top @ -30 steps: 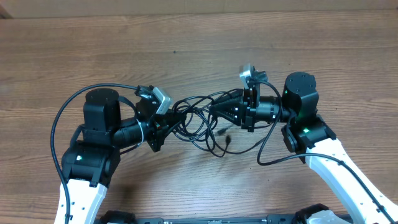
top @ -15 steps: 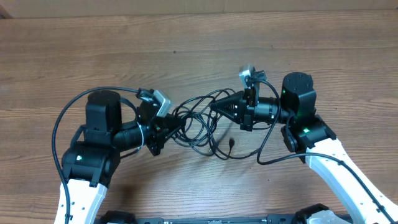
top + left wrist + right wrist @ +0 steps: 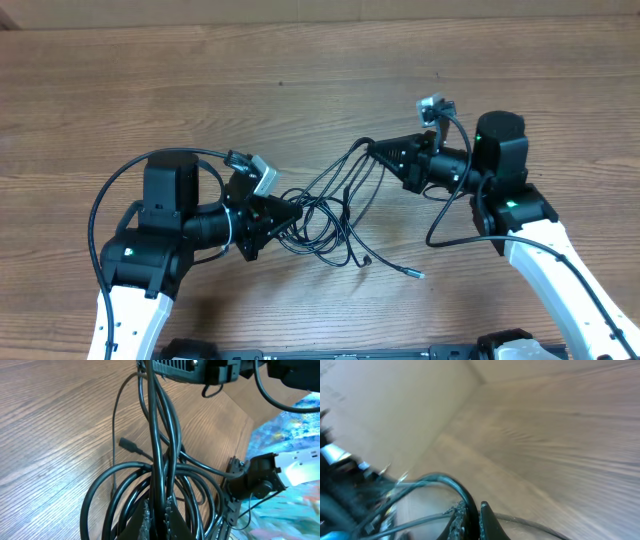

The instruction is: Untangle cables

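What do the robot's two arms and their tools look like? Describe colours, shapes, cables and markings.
The left arm and right arm each have a white lower link, black cylindrical joints and a small green light. A thick black cable loops beside each. The left tool and right tool are black and tapered, each carrying a silver-grey camera block.

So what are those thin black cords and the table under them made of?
The cables look sheathed in smooth, slightly glossy black plastic or rubber: highlights run along them. One plug end has a pale tip, possibly metal. The table looks like matte brown wood or laminate: grain streaks.
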Action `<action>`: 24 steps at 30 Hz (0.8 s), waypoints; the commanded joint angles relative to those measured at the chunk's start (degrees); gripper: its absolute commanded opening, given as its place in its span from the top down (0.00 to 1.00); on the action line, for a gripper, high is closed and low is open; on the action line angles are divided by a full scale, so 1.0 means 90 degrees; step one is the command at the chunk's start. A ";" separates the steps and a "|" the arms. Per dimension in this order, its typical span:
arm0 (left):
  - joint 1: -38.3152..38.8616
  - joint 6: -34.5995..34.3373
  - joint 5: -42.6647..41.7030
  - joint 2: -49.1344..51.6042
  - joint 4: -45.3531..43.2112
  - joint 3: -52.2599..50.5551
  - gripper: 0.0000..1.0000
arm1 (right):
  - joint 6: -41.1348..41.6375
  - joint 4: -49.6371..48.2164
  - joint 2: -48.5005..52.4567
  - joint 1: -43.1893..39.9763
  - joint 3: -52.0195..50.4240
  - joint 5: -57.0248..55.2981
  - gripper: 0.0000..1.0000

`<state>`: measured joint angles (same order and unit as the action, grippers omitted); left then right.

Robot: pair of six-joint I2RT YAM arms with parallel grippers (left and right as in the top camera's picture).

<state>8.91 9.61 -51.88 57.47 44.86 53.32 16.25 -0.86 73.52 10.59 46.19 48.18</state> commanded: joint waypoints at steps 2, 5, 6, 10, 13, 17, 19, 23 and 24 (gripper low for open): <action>-0.0027 0.0175 -0.0566 -0.0053 0.0172 0.0175 0.96 | 0.0000 -0.0056 -0.0010 -0.0525 0.0085 -0.1071 0.96; -0.0027 0.0172 -0.0644 -0.0053 0.0231 0.0175 0.96 | 0.0002 -0.0058 -0.0010 -0.0673 0.0085 -0.1212 0.96; -0.0027 0.0175 -0.0714 -0.0053 0.0236 0.0175 0.96 | 0.0000 -0.0058 -0.0010 -0.0716 0.0083 -0.1241 0.96; -0.0027 0.0221 -0.0738 -0.0053 0.0282 0.0175 0.96 | -0.0002 -0.0058 -0.0010 -0.0850 0.0085 -0.1248 0.96; -0.0027 0.0221 -0.0738 -0.0053 0.0333 0.0175 0.96 | -0.0022 -0.0061 -0.0010 -0.0996 0.0085 -0.1664 0.96; -0.0027 0.0221 -0.0738 -0.0053 0.0520 0.0175 0.96 | -0.0022 -0.0083 -0.0010 -0.1299 0.0085 -0.2249 0.96; -0.0027 0.0223 -0.0736 -0.0053 0.0597 0.0175 0.96 | -0.0022 -0.0090 -0.0010 -0.1501 0.0085 -0.2370 0.96; -0.0027 0.0223 -0.0736 -0.0053 0.0614 0.0175 0.96 | -0.0022 -0.0078 -0.0010 -0.1916 0.0083 -0.2380 0.96; -0.0027 0.0223 -0.0736 -0.0053 0.0614 0.0175 0.96 | -0.0022 -0.0078 -0.0010 -0.2011 0.0085 -0.2378 0.96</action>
<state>8.91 10.26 -55.53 57.52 49.15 53.43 15.94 -0.73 73.52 -3.31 46.19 35.86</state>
